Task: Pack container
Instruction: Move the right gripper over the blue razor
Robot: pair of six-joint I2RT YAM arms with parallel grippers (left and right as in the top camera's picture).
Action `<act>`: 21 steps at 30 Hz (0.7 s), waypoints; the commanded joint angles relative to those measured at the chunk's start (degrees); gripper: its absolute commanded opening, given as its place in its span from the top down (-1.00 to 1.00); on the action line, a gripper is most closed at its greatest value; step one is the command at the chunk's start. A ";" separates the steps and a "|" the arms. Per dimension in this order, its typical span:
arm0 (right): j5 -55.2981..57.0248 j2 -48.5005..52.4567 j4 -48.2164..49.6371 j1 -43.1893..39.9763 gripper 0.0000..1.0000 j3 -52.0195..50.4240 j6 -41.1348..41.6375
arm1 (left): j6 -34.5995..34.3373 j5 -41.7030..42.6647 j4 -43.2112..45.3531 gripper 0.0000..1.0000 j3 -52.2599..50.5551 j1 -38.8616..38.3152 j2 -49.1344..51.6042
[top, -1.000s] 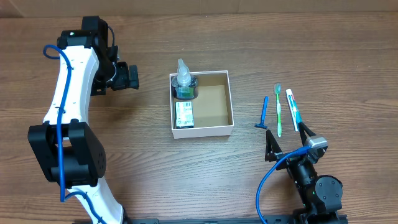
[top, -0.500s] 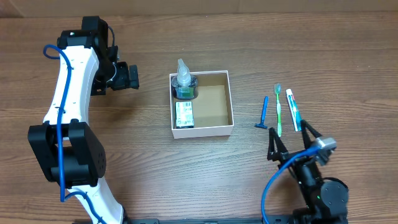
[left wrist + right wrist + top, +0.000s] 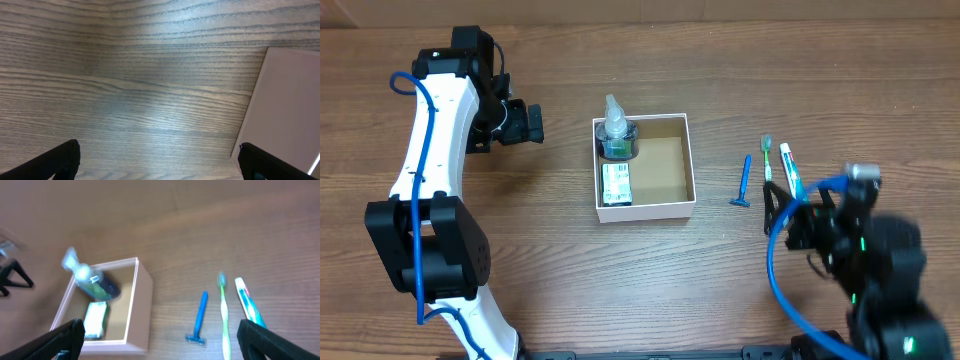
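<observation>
The shallow square box (image 3: 665, 172), white outside and brown within, sits near the middle of the wooden surface (image 3: 620, 290). Its left side is occupied. A bottle (image 3: 617, 138) with a dark body and a clear pump top sits in the back left corner. A small green-and-white packet (image 3: 616, 184) lies flat just in front of it, against the left wall. The right half shows brown floor.

Well apart to the right of the box, three items lie side by side on the surface: a blue razor (image 3: 745, 181), a green toothbrush (image 3: 767, 155) and a white tube (image 3: 788, 168) with blue-green print.

The right gripper (image 3: 160, 342), blurred in the overhead view, hangs above the near ends of the toothbrush and tube. Its wrist camera shows the fingers (image 3: 65, 339) spread wide and grasping nothing.

The left gripper (image 3: 528, 122) is left of the box, apart from it and pointing down at the table. Its camera shows the box's white outer wall at the right edge of its view. Its fingers (image 3: 62, 160) are likewise spread and empty.
</observation>
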 commanded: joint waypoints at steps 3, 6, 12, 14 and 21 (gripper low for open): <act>-1.77 19.93 -11.37 -0.37 -1.00 17.90 0.15 | 1.27 1.03 0.22 -1.00 -0.17 0.13 -1.01; -1.77 29.55 -14.14 -0.37 -1.00 22.95 0.17 | 1.27 1.03 0.22 -1.00 -0.17 0.13 -1.01; -4.09 41.97 -13.79 -0.37 -1.00 23.06 0.20 | 1.27 1.03 0.22 -1.00 -0.17 0.13 -1.01; -4.37 46.01 -13.88 -0.37 -1.00 23.06 0.15 | 1.27 1.03 0.22 -1.00 -0.17 0.13 -1.01; -0.76 56.63 -12.00 -0.37 -0.59 22.99 0.04 | 1.27 1.03 0.22 -1.00 -0.17 0.13 -1.01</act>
